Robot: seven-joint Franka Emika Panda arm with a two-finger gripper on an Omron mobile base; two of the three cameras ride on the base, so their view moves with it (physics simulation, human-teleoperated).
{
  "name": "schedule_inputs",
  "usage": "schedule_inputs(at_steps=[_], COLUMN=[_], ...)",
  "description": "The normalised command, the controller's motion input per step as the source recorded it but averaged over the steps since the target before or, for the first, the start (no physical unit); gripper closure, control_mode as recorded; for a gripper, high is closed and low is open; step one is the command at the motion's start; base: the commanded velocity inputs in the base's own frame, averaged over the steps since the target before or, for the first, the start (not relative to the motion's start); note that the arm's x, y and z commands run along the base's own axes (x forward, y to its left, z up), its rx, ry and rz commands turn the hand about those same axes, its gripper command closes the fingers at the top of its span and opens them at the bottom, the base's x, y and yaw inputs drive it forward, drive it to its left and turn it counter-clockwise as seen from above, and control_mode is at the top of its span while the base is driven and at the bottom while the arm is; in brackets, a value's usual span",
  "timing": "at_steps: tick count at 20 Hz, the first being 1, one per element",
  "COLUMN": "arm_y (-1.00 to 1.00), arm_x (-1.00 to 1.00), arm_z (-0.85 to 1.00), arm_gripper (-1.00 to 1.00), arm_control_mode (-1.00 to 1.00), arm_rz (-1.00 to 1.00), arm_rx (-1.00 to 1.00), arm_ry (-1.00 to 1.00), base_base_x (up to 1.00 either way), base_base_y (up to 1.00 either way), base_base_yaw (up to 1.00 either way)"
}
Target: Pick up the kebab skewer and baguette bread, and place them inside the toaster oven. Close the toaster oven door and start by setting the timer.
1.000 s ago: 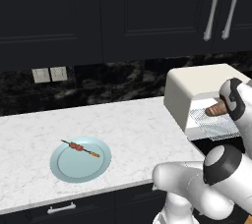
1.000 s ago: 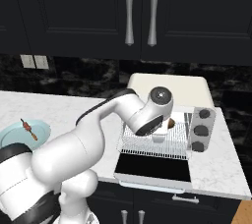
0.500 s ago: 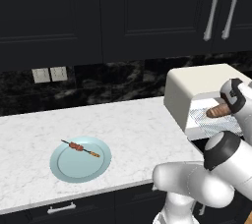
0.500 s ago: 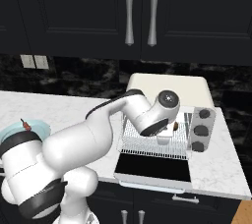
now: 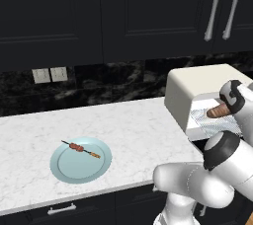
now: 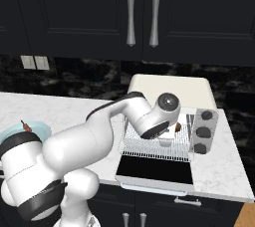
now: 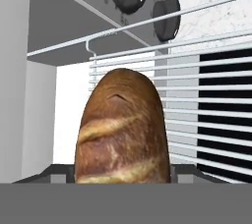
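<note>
Toaster oven (image 6: 169, 87) at centre right, door (image 6: 155, 170) dropped open | worktop (image 5: 123, 125): pale blue plate (image 5: 74, 168) at lower left carries kebab skewer (image 5: 81, 149) | baguette bread (image 7: 123, 129) gripped by end effector (image 6: 167, 139) over wire rack (image 6: 137, 144) | step: loading loaf; next: release, fetch skewer | knobs (image 6: 203, 132) beside.

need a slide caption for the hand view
Baguette bread held in the claw over the toaster oven wire rack.
</note>
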Motion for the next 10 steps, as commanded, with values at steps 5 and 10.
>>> schedule_inputs(at_steps=[5, 10], arm_y=[0.0, 0.0], arm_x=[0.17, 0.22], arm_z=[-0.15, -0.01], arm_gripper=[1.0, 1.0], arm_control_mode=[-1.0, -1.0], arm_rz=[-0.01, -0.03], arm_rx=[0.0, 0.0], arm_ry=[0.0, 0.0], base_base_x=[0.0, 0.0], base_base_y=[0.0, 0.0], base_base_yaw=[0.0, 0.0])
